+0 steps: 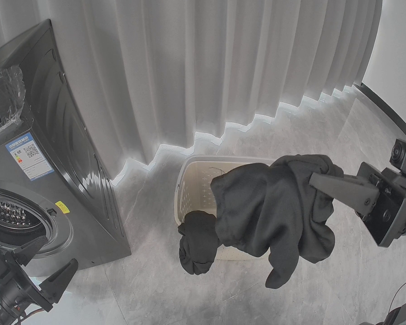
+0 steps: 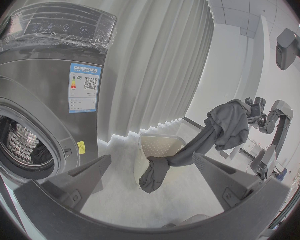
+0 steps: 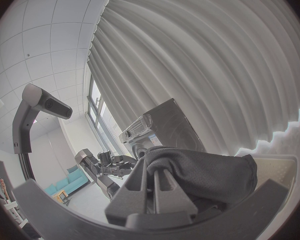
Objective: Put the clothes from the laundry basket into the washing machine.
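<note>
Right gripper (image 1: 316, 180) clenched on dark garment (image 1: 266, 208), raised above laundry basket (image 1: 189, 181); garment tail hangs over basket's front rim. Washing machine (image 1: 54, 127) drum opening lies to robot's left, beside left gripper (image 1: 58, 251), which is spread wide, empty.

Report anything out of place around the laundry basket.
The dark garment shut in the right claw is not free: its trailing end is bunched over the laundry basket's rim, hanging outside while the rest is lifted. It may snag or drag the basket. The washing machine's panel is wrapped in plastic film.
</note>
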`<state>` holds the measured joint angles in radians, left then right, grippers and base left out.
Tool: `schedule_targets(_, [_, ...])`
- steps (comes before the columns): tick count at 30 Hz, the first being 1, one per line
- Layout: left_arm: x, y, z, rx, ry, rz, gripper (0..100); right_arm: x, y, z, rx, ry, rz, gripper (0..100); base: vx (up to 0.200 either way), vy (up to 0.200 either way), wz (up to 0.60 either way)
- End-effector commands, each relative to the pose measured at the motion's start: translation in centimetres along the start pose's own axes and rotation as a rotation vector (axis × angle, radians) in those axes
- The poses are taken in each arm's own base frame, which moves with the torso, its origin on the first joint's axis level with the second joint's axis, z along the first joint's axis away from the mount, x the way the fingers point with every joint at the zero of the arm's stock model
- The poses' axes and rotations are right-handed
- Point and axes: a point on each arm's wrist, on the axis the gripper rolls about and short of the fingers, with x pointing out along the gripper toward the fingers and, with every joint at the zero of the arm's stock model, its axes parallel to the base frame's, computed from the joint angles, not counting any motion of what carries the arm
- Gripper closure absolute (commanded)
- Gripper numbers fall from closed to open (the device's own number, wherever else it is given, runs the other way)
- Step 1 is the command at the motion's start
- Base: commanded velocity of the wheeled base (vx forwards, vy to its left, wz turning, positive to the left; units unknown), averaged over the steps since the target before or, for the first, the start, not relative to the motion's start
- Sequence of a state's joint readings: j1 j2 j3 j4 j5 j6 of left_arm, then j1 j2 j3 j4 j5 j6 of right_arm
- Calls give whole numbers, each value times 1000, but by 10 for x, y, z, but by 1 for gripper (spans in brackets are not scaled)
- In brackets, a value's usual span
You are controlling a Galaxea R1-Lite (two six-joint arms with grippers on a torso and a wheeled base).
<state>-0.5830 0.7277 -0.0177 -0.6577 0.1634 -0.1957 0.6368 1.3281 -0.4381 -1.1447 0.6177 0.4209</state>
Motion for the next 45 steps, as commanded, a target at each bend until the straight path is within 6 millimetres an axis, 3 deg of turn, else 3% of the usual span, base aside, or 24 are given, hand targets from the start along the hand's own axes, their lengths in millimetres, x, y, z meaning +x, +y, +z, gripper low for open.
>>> schedule_targets(1, [-1,1,-5,1,16,4,0,2,2,-4,9,13,17,100,-200,0,0])
schedule_targets(8, [-1,1,-5,-1,16,4,0,2,21,-8,-8,24,196,100,-200,0,0])
schedule_targets(12, [-1,1,-5,-3,16,3,0,2,22,-5,-26,-3,219,100,0,0,0])
schedule_targets(23, [-1,1,-5,-3,16,3,0,7,-15,-16,31,18,43,100,0,0,0])
schedule_targets(30, [-1,1,-5,-3,16,3,0,7,-18,-17,33,20,32,100,0,0,0])
schedule_targets(39, [-1,1,-5,-3,15,2,0,7,-18,-16,10,20,32,100,0,0,600])
schedule_targets(45, [-1,1,-5,-1,13,2,0,8,-18,-15,12,16,34,100,0,0,0])
